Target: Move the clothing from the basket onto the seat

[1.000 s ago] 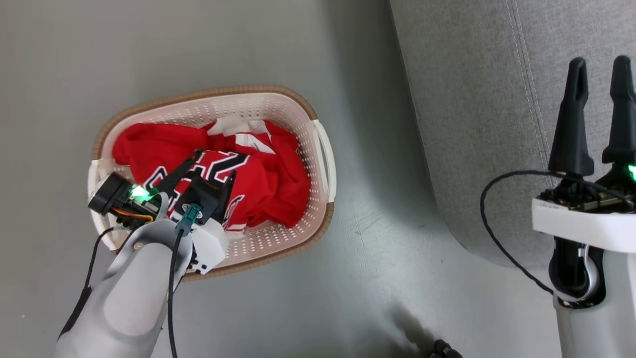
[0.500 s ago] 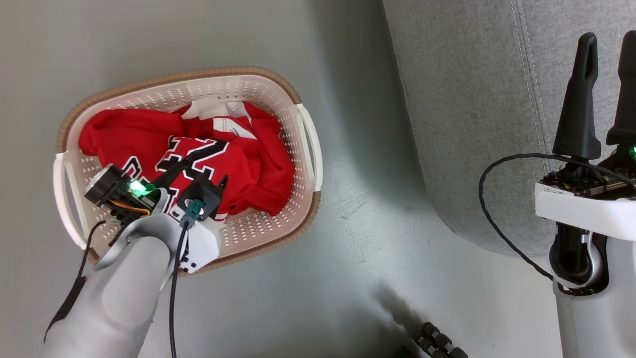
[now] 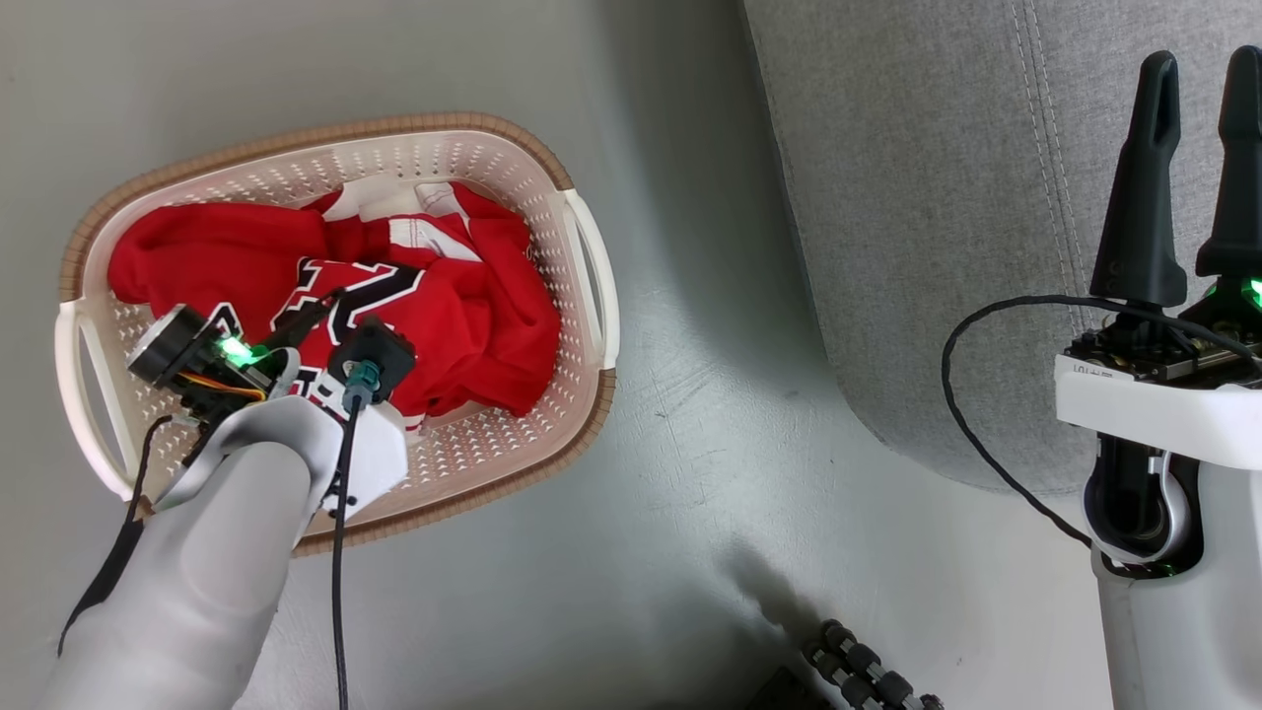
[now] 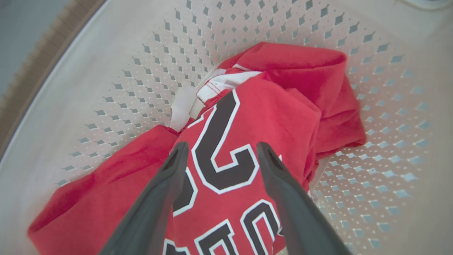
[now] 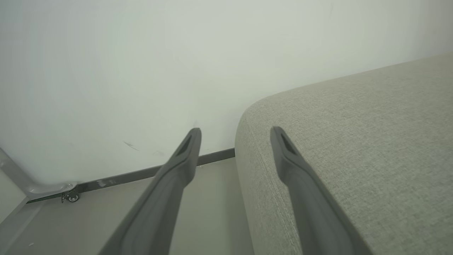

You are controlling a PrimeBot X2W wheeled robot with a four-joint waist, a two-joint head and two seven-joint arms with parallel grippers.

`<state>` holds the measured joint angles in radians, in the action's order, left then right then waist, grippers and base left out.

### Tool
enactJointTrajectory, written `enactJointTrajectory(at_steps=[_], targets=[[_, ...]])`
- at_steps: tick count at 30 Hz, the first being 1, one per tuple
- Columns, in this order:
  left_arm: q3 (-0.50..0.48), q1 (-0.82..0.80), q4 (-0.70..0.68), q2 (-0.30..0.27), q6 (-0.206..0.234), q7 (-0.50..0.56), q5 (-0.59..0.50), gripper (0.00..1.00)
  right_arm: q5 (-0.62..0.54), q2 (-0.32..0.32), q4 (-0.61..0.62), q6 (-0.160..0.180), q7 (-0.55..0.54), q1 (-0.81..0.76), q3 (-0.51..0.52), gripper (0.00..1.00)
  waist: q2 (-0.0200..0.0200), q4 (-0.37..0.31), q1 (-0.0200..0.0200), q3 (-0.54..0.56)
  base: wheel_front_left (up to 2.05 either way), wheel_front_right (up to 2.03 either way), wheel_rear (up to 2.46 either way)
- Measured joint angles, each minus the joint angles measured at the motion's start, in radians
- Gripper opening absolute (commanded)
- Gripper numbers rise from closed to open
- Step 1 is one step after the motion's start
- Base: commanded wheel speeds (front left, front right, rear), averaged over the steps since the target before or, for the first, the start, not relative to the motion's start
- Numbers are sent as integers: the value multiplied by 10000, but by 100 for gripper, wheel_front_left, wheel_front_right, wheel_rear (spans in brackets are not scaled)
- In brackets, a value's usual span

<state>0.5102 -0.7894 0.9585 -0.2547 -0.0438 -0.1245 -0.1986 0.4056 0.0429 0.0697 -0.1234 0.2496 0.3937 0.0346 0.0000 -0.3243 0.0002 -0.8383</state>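
**Two red garments in the laundry basket**

Left gripper, spread wide and empty, has the number 23 jersey between its fingers — set, likely, to pinch a fold. Right gripper, equally wide and empty, idles at the grey sofa edge — the destination.

The basket is standing on the floor. The clothes are lying heaped inside the basket, bunching toward its far and right walls and leaving part of its near bottom bare. The left gripper is reaching down into the basket from its near left corner, its fingers sitting just over the clothes. The sofa is standing to the right of the basket, with a strip of floor lying between them. The right gripper is hanging well to the right of the basket, by the sofa.
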Motion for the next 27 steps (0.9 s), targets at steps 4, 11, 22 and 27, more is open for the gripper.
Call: enactJointTrajectory(at_steps=[4,11,22,27], targets=[[-52,-143,272,-86,238,280,-86,100,0,0,-2,0,0,3,-15,100,0,-54,0,-85,0,0,0],[-94,-424,648,-332,395,594,-144,100,2,0,-6,0,0,6,-40,100,0,-111,0,-222,0,0,0],[251,-714,1007,10,259,965,-339,100,8,0,-35,0,0,16,-73,100,0,-95,-1,-323,0,0,0],[261,-802,1281,-25,407,1267,-405,100,138,0,-44,0,0,26,-113,100,0,-91,-1,-324,0,0,0]])
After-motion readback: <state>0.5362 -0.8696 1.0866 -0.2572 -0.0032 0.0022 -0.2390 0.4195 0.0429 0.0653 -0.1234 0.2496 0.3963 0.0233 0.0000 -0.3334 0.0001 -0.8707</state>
